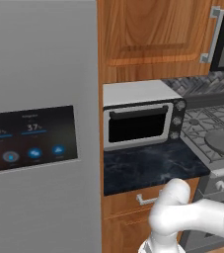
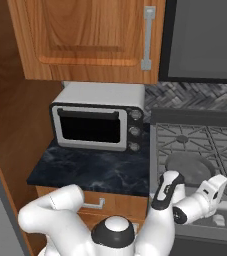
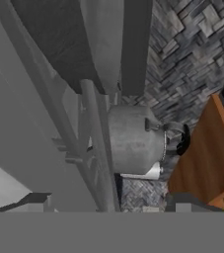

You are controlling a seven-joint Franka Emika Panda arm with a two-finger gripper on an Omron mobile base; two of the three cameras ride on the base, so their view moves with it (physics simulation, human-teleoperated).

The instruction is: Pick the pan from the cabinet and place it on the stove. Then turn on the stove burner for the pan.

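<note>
The dark grey pan (image 2: 187, 167) lies flat on the front left grate of the stove (image 2: 185, 134); the left base view also has the pan (image 1: 221, 140) and the stove (image 1: 201, 122). The wooden cabinet (image 2: 90, 35) above the counter has its door shut. My hand (image 2: 212, 191) hangs low at the stove's front edge, just right of the pan and above the silver knobs (image 1: 220, 185). In the hand view my gripper (image 3: 108, 202) looks across the grates, its tips wide apart, open, with nothing between them.
A silver toaster oven (image 2: 97, 122) stands on the dark marble counter (image 2: 95, 170) left of the stove. A grey fridge (image 1: 34, 123) walls off the left. A grey kettle (image 3: 133, 141) sits on the counter right of the stove, before the stone backsplash. A drawer (image 1: 143, 200) is under the counter.
</note>
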